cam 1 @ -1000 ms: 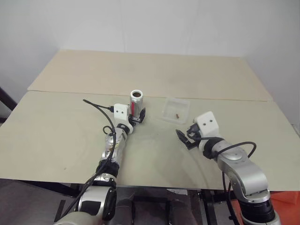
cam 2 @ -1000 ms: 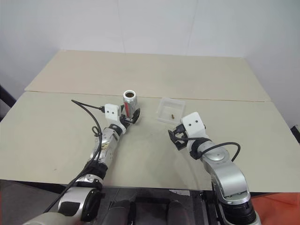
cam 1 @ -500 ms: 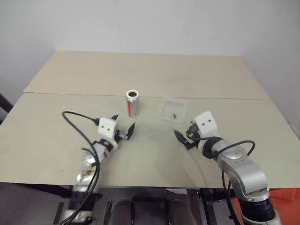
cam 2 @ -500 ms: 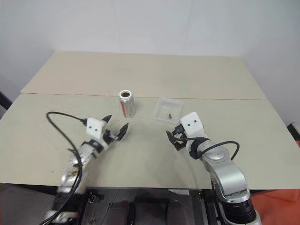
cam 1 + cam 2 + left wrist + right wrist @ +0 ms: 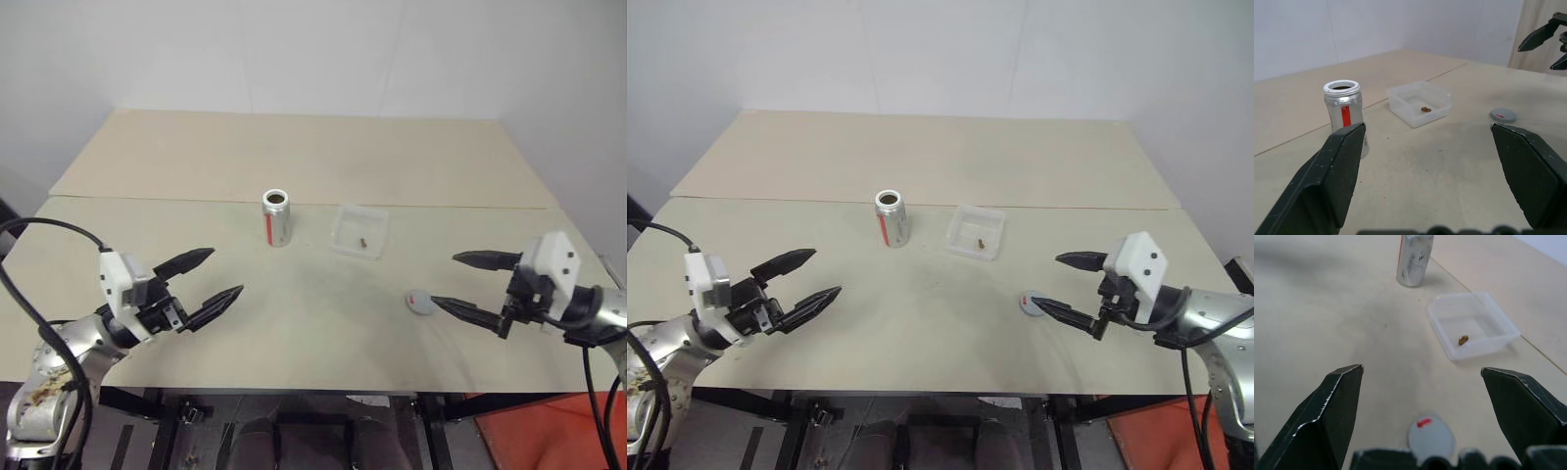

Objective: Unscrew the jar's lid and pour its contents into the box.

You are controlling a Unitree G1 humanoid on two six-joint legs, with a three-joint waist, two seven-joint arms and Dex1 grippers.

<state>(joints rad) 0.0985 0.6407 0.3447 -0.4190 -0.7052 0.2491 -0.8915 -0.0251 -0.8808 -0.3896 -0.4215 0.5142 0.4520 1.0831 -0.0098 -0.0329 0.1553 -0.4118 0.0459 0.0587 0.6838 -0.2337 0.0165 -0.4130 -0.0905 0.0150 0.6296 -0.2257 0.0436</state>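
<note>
Already uncapped, the jar [image 5: 277, 217] stands upright on the table [image 5: 294, 313], its round mouth open to the camera; what is inside cannot be made out. Just beside it sits the box [image 5: 360, 231], a shallow clear tray with rounded corners, and in it lies the contents [image 5: 363, 241], one tiny dark brown bit near the middle of its floor. The lid [image 5: 420, 302], a flat grey disc, rests flat on the table, apart from both containers.

The left gripper [image 5: 204, 280] has its jaws spread wide with nothing between them, hanging above the table well short of the jar. From its wrist camera, the jar appears just past the tip of one finger [image 5: 1327, 191], while box and lid lie in the gap ahead of the jaws. The right gripper [image 5: 468, 284] is likewise wide open and empty; the lid lies just beside the tip of its lower finger, and its wrist camera puts the disc close in between the jaws, with box and jar farther ahead.

The wrist views add detail: a white rim at the jar's mouth, a red stripe down its silvery side, and a small red mark on the lid.
</note>
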